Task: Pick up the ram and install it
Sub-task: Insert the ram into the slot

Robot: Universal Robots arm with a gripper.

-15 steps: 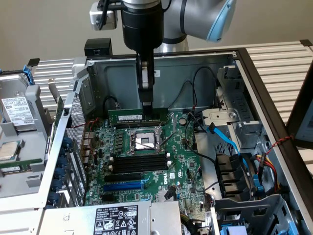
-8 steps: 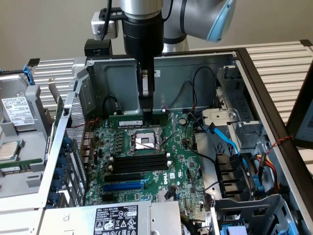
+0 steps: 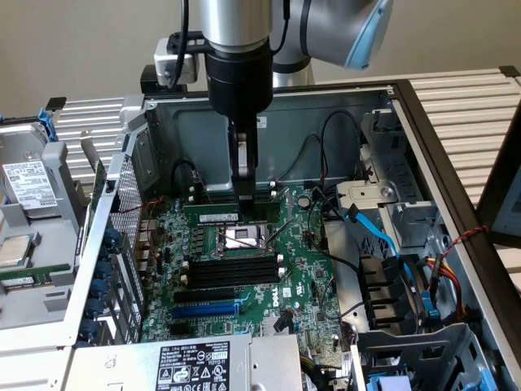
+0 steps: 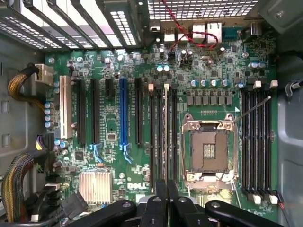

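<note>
The ram (image 3: 213,215) is a thin green stick with a white label, held level inside the open computer case, above the memory slots between the CPU socket (image 3: 244,238) and the expansion slots. My gripper (image 3: 244,210) reaches straight down and is shut on the ram's middle. In the wrist view the ram (image 4: 165,132) shows edge-on as a pale line running along the black memory slots (image 4: 158,137) next to the CPU socket (image 4: 208,149). The fingers (image 4: 156,208) meet around its middle. How high it sits above the slots is unclear.
More black memory slots (image 4: 255,142) lie on the socket's other side. A blue expansion slot (image 4: 123,113) and a silver heatsink (image 4: 94,185) sit nearby. Blue and black cables (image 3: 374,232) crowd the drive bay at the exterior view's right. The case walls (image 3: 326,114) enclose the board.
</note>
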